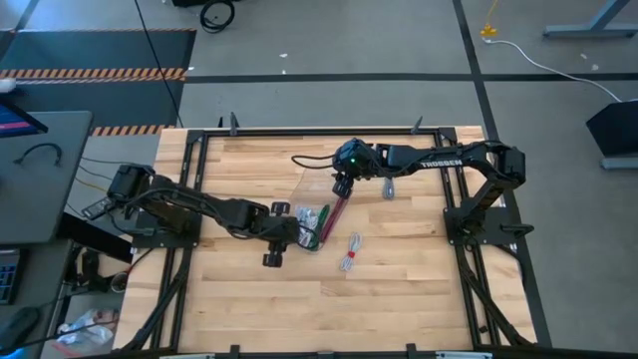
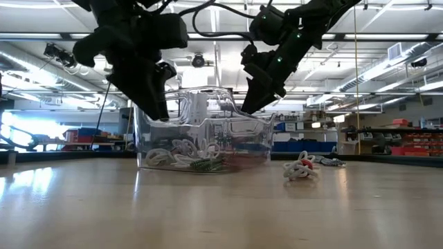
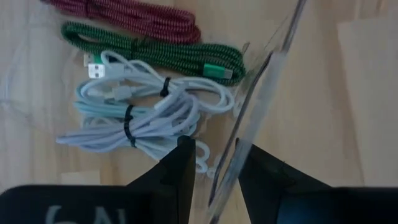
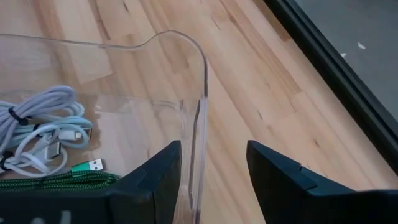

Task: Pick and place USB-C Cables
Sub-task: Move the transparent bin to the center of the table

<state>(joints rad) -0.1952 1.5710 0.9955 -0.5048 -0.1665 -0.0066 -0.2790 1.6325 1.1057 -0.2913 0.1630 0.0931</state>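
We saw both grippers at the clear tray [image 2: 204, 131] in the middle of the bench [image 1: 399, 289]. The left gripper [image 3: 214, 180] straddled one tray wall, one finger [image 3: 180, 174] inside and the other outside; the wall stood between them, but we could not tell whether the pads pressed on it. The right gripper [image 4: 211, 171] straddled the opposite wall in the same way, its fingers [image 4: 163, 171] set fairly wide, with a gap showing on the outer side of the wall, so it looked not yet clamped.

Inside the tray, just ahead of the left gripper's inner finger, lay the white cables [image 3: 143, 112], tied with black bands. Beyond them lay the green cable [image 3: 155, 46], and beyond that the red-purple cable [image 3: 124, 15]. From the right gripper, the white cables [image 4: 40, 127] and the green cable [image 4: 56, 180] lay on the tray floor, inside the wall it straddled.

Outside the tray, on the bench beside the right gripper, lay a grey cable with a red tie [image 2: 301, 168]. Another grey cable [image 1: 389, 187] lay under the right arm, behind its gripper.
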